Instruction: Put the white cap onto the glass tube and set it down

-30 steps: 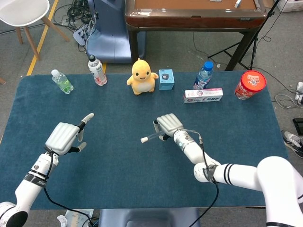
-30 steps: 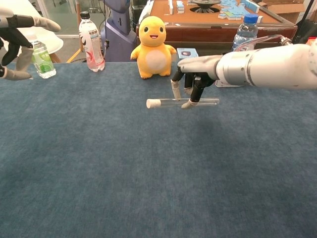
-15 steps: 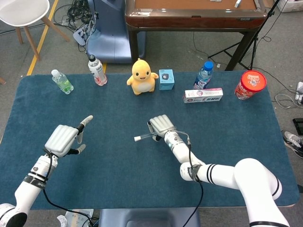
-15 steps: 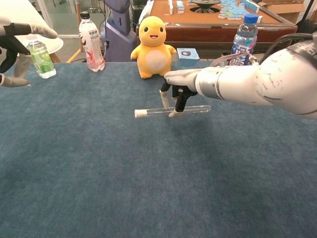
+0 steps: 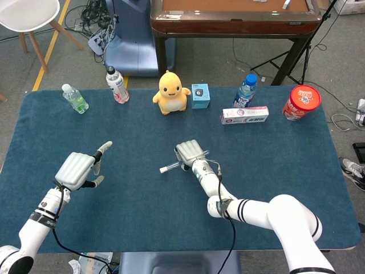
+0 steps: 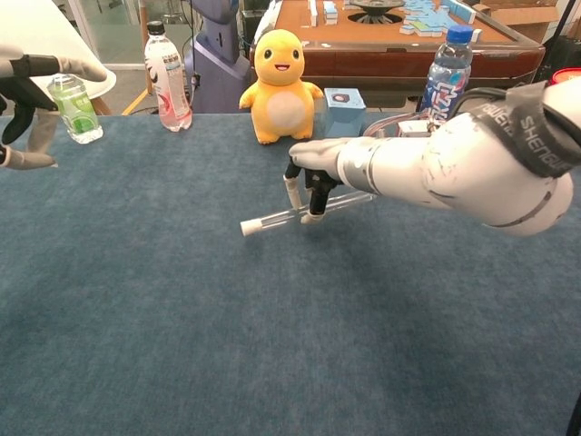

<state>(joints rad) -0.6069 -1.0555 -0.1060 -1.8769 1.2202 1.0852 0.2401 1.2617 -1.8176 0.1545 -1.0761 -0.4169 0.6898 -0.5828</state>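
The glass tube (image 6: 272, 216) carries its white cap (image 6: 247, 227) on the left end and tilts down to the left, close over the blue cloth. My right hand (image 6: 313, 167) pinches it near its middle, seen in the head view as the right hand (image 5: 190, 153) with the tube (image 5: 172, 166) sticking out to the left and the cap (image 5: 162, 169) at its tip. My left hand (image 5: 78, 165) hovers over the table's left side, fingers spread and holding nothing; in the chest view the left hand (image 6: 32, 100) shows at the left edge.
Along the back edge stand a green bottle (image 5: 74, 98), a pink bottle (image 5: 117, 84), a yellow plush toy (image 5: 170, 92), a small blue box (image 5: 200, 95), a blue-capped bottle (image 5: 246, 90), a flat carton (image 5: 244, 115) and a red tub (image 5: 301, 101).
My right hand has carried the capped tube leftward and lower toward the cloth, and the tube now tilts cap-end down. The left hand drifted slightly.
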